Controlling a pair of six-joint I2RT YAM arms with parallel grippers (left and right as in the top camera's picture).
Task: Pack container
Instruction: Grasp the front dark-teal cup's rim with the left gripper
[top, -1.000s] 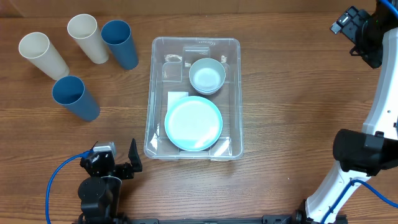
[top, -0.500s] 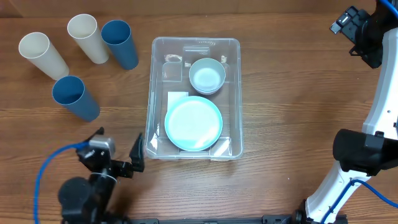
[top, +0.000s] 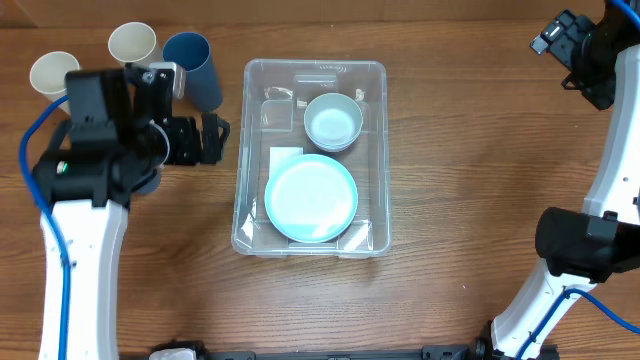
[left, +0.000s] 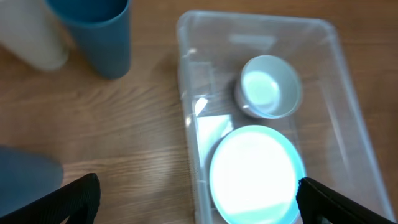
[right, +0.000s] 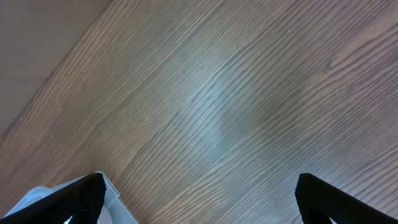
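Swinging up from the near edge of the brown wooden counter (top: 450, 180) within 1 second, the left end effector (top: 212, 140) is now pictured just beside the left wall of the large clear rectangular plastic container (top: 316, 68). Its fingers are spread wide and nothing is held between them. The container is set at the middle of the counter. 1 pale teal round plate (top: 311, 198) lies at its near end and 1 pale teal round bowl (top: 333, 122) at its far end. 1 dark blue plastic cup (top: 193, 68) and 2 cream plastic cups (top: 133, 45) are left standing outside at the far left. A 2nd blue cup, seen there 1 second ago, is now covered by the arm. A reach for a cup is judged to have been opened, with packing only partly done. The right end effector (right: 199, 202) has been kept at the far right corner, also spread open and empty.
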